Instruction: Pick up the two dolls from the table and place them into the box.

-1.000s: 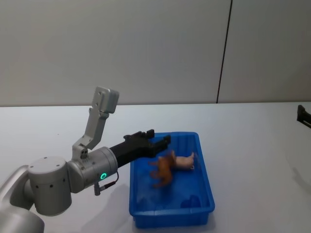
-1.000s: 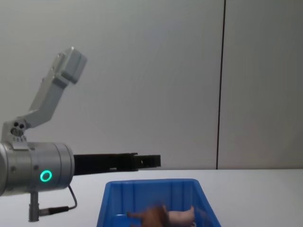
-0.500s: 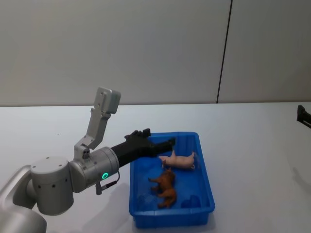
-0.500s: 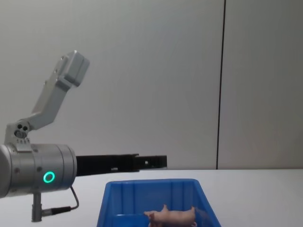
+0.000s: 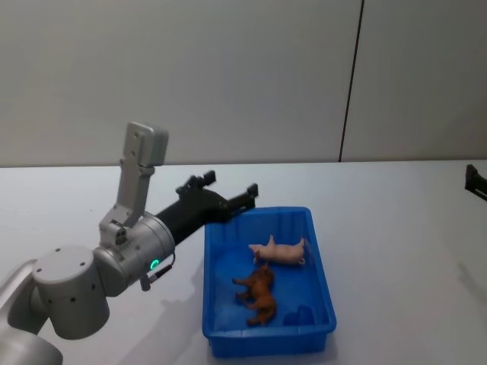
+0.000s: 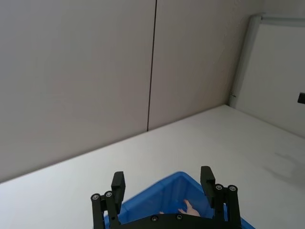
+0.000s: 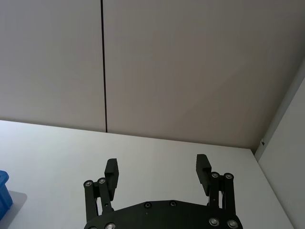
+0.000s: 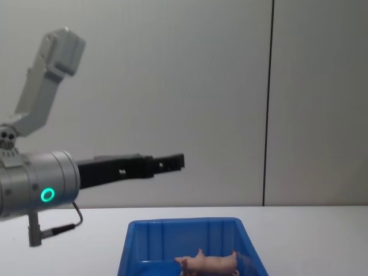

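Both dolls lie inside the box (image 5: 327, 304): the pale pink doll (image 5: 280, 251) on its side toward the far half, the dark reddish-brown doll (image 5: 259, 293) sprawled just beside it, nearer the front wall. They sit close together, apparently not touching, right where a drop from above would leave them. The box rests on the white table (image 5: 411, 228). Above its far left corner hangs the left gripper (image 5: 224, 199), jaws spread apart and holding nothing, lifted above the rim so nothing inside gets knocked. From the chest view it pokes out level, well above the blue walls. The right gripper (image 7: 157, 171) is parked away to the right over bare tabletop, its jaws apart too and empty. By the look of it, the placing is done.
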`<state>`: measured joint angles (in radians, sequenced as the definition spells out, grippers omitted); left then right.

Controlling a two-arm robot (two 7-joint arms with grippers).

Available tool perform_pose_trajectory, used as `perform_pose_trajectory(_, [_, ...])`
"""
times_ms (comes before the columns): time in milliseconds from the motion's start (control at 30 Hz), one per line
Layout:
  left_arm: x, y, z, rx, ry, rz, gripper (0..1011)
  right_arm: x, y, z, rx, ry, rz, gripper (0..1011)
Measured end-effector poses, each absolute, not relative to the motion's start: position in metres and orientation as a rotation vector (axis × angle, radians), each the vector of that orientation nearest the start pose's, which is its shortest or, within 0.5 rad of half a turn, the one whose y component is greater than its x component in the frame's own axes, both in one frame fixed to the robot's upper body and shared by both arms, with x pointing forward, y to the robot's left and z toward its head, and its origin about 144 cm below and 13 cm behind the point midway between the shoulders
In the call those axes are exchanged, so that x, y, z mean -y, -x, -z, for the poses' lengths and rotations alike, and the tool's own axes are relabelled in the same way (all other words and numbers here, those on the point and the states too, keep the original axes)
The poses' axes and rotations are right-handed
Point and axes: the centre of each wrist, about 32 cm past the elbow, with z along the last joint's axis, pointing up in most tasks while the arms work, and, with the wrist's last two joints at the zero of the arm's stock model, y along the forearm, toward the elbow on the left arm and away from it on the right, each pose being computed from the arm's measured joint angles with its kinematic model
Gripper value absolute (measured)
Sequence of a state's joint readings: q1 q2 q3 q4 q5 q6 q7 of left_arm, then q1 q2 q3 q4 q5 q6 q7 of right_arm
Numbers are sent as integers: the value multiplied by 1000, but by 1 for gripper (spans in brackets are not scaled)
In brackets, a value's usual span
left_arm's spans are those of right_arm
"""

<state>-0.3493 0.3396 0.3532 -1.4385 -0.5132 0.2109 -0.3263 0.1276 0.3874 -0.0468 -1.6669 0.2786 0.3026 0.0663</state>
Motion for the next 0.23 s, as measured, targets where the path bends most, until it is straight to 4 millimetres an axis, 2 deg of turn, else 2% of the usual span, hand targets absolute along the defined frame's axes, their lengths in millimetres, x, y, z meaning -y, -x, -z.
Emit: perform_pose_trajectory(233, [-237, -533, -1213, -48, 41, -1017, 1001, 315, -488, -1228, 11, 170, 1450, 1001])
